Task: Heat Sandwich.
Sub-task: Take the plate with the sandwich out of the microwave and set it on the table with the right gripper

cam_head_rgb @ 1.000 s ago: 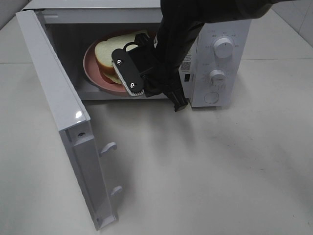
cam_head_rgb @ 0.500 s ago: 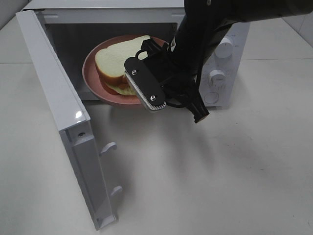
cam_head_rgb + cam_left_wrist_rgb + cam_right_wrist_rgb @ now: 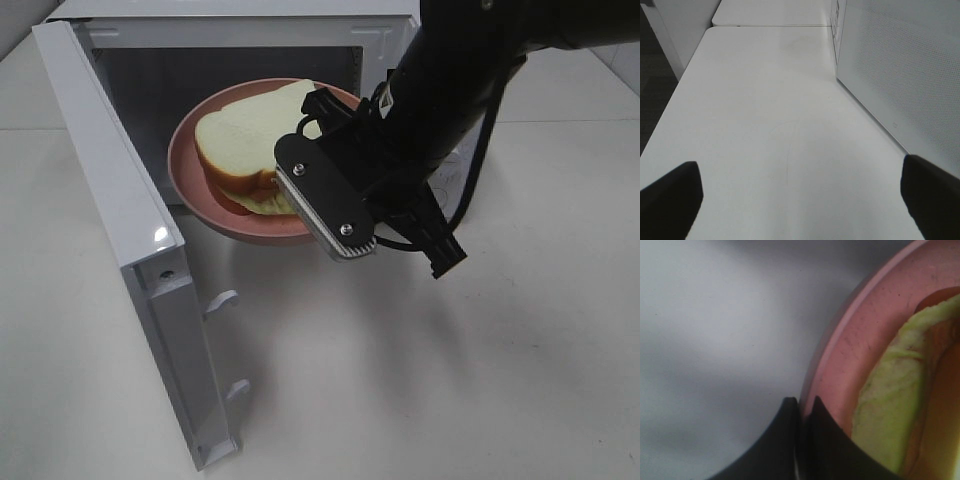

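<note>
The sandwich [image 3: 245, 140], pale bread over yellow-green filling, lies on a round pink plate [image 3: 190, 185] that juts out of the open microwave [image 3: 230, 35]. My right gripper [image 3: 305, 205] is shut on the plate's front right rim, and the black arm covers the control panel. In the right wrist view the gripper [image 3: 802, 410] pinches the pink plate's rim [image 3: 855, 340], with the sandwich's green filling [image 3: 890, 410] just beyond. My left gripper [image 3: 800, 200] is open with nothing in it, over bare table beside the microwave's outer side wall [image 3: 900, 60].
The microwave's door [image 3: 110, 190] stands swung open to the front left, its latch hooks [image 3: 222, 298] sticking out. White table [image 3: 450, 380] stretches in front and to the right. The table's edge [image 3: 670, 100] drops off to a dark floor in the left wrist view.
My right gripper has drawn the plate with the sandwich out of the microwave cavity, toward the front and right. The door has not moved.
</note>
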